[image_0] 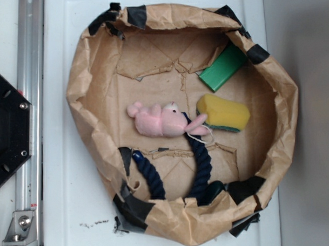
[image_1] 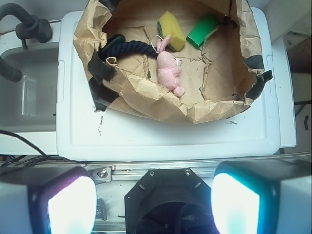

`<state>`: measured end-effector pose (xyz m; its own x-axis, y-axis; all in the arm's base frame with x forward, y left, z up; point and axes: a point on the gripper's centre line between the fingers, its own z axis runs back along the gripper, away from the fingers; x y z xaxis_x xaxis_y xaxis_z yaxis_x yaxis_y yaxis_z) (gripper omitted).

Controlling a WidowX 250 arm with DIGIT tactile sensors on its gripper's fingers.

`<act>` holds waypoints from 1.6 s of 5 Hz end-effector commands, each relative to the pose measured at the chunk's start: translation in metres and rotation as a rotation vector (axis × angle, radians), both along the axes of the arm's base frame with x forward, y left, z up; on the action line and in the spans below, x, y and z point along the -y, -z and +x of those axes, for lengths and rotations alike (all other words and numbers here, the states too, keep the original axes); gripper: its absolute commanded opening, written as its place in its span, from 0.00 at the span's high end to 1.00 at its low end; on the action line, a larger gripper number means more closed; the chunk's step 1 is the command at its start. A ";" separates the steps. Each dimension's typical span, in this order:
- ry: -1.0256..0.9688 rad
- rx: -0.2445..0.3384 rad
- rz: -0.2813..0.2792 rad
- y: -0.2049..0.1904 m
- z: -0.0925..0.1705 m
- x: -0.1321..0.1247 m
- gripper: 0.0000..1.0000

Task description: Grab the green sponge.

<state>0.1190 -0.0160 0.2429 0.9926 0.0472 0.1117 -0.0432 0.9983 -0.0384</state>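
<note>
Paper-lined basket [image_0: 89,99] occupies the white worktop [image_0: 59,205]; navy rope [image_0: 203,167] lies along its lower rim; pink plush [image_0: 156,120] sits centrally; yellow sponge [image_0: 224,113] beside it; green sponge [image_0: 223,68] leans against the upper-right wall; gripper [image_1: 153,204] spread wide, empty, outside the basket.

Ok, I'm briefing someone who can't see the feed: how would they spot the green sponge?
Look inside the brown paper basket on the white surface. The green sponge leans against the basket's wall, just past the yellow sponge. It is the only flat, plain green block; its neighbour is yellow with a dark underside.
</note>
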 end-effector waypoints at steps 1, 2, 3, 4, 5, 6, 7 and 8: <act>0.000 0.000 0.000 0.000 0.000 0.000 0.00; 0.000 -0.027 0.130 0.050 0.034 -0.034 0.00; -0.067 0.025 0.166 0.090 0.076 -0.071 0.00; -0.092 0.083 0.085 0.111 0.117 -0.094 0.00; -0.147 0.073 -0.002 0.123 0.148 -0.100 0.00; -0.150 0.025 -0.086 0.130 0.162 -0.077 0.00; -0.128 0.010 -0.095 0.124 0.162 -0.057 0.00; -0.126 -0.003 -0.096 0.131 0.168 -0.051 0.00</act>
<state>0.2787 0.0383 0.0979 0.9805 0.1909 0.0456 -0.1835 0.9741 -0.1321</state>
